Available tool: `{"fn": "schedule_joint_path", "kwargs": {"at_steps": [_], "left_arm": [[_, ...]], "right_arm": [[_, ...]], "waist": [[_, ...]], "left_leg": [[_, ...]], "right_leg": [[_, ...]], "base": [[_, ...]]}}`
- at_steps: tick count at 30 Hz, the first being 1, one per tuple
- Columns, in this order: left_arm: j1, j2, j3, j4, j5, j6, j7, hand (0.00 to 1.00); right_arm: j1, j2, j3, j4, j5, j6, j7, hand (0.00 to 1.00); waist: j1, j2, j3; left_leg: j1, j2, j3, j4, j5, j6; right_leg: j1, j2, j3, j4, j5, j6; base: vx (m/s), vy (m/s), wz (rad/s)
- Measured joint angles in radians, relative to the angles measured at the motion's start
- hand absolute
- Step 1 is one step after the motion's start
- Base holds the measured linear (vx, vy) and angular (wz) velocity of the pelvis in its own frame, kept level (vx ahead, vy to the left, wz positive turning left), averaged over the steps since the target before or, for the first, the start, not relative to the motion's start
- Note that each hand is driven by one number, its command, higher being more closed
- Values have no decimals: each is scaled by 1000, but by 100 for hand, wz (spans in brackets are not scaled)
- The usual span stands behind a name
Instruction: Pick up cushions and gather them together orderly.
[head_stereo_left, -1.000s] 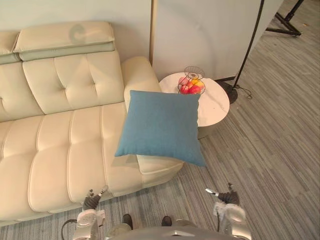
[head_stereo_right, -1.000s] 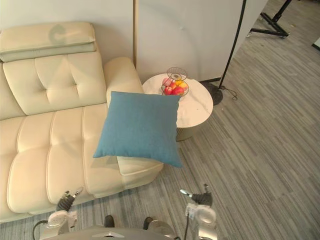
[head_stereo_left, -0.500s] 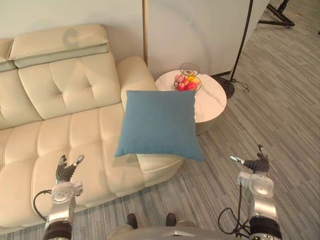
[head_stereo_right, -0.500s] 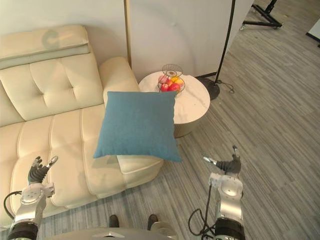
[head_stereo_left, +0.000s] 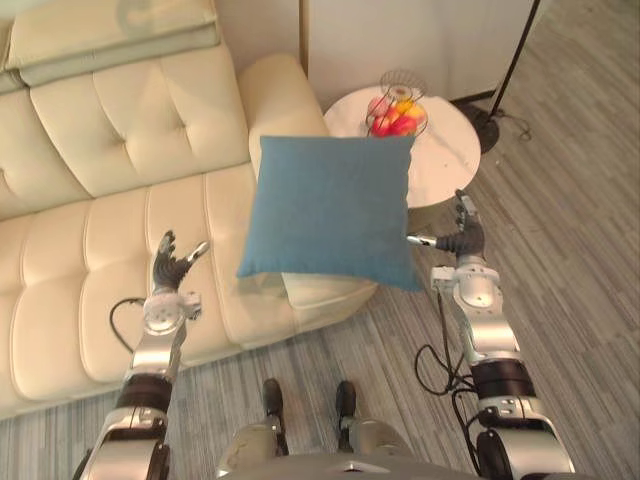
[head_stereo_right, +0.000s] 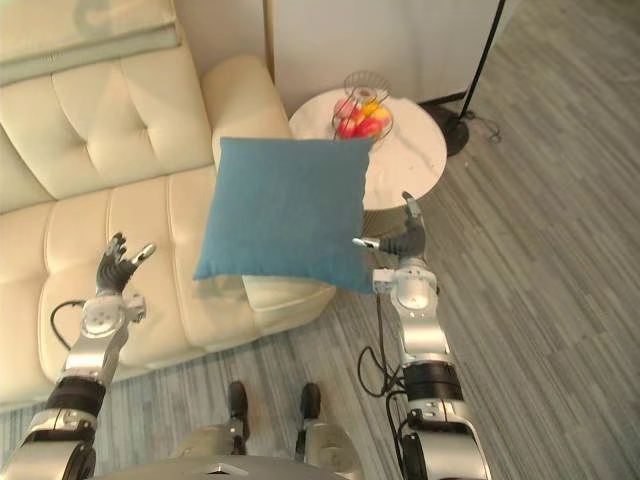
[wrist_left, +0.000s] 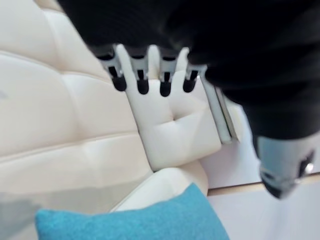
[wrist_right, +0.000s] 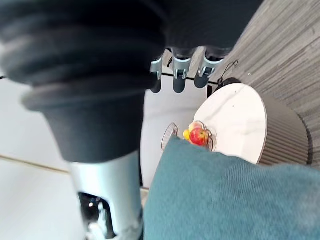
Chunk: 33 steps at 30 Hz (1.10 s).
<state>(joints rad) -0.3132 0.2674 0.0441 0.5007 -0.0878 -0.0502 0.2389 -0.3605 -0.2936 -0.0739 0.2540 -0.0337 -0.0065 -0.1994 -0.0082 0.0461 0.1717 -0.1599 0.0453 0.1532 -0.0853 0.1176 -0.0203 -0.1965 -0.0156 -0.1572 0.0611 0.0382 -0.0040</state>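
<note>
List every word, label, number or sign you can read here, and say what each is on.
No readable text anywhere.
Square blue fabric cushion: plain, no label showing.
Cream tufted leather sofa: no print; a faint grey mark on its headrest is too dim to read.
Round white side table and wire basket of fruit: no lettering.
</note>
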Motion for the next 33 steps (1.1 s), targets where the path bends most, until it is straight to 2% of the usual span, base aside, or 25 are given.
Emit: {"fn": "schedule_joint_path", "kwargs": {"at_steps": [4, 11, 18, 20, 25, 29, 33], "left_arm": [[-105, -1, -70, 94, -29, -2, 0, 0], [-295, 2, -129, 250, -35, 0, 9, 0], [-514, 76, -147, 418, 16, 12, 16, 0], [-553, 86, -147, 444, 16, 29, 17, 0], [-582, 102, -140, 455, 16, 43, 18, 0], [-583, 100, -121, 449, 15, 49, 42, 0], [-582, 82, -90, 368, 14, 52, 66, 0]], "right_arm": [[-113, 0, 72, 58, 9, 0, -1, 0], [-274, 1, 111, 219, 36, 4, -11, 0], [-451, -8, 114, 346, 68, 5, -39, 0], [-478, -28, 125, 356, 68, 6, -46, 0], [-492, -33, 93, 356, 67, 4, -83, 0], [-468, -18, 13, 331, 65, 12, -165, 0], [-327, 40, -74, 225, 67, 24, -231, 0]], "waist": [[0, 3, 25], [3, 7, 92], [-13, 7, 191], [-14, 7, 196], [-18, 6, 223], [-16, 6, 224], [-12, 3, 226]], "left_leg": [[-37, -1, -11, 6, 28, -1], [-95, -4, -15, 3, 58, -3], [-164, -3, -13, 0, 89, -3], [-197, -4, -12, 0, 99, -4], [-233, -11, -12, 0, 110, -4], [-250, -5, 27, 0, 103, -4], [-244, -2, 75, 0, 104, -6]], "right_leg": [[-48, -6, -14, 36, 0, -1], [-134, -18, -22, 110, -3, -5], [-234, -28, -25, 181, -1, -10], [-279, -33, -24, 204, -3, -12], [-341, -46, -24, 264, -26, -21], [-367, -53, -24, 279, -34, -22], [-368, -61, -16, 290, -47, -16]], "base": [[-31, 15, 8], [-86, -6, 4], [-102, -41, 2], [-66, -43, 2], [-39, -40, 4], [-14, -18, 1], [23, 7, -1]]}}
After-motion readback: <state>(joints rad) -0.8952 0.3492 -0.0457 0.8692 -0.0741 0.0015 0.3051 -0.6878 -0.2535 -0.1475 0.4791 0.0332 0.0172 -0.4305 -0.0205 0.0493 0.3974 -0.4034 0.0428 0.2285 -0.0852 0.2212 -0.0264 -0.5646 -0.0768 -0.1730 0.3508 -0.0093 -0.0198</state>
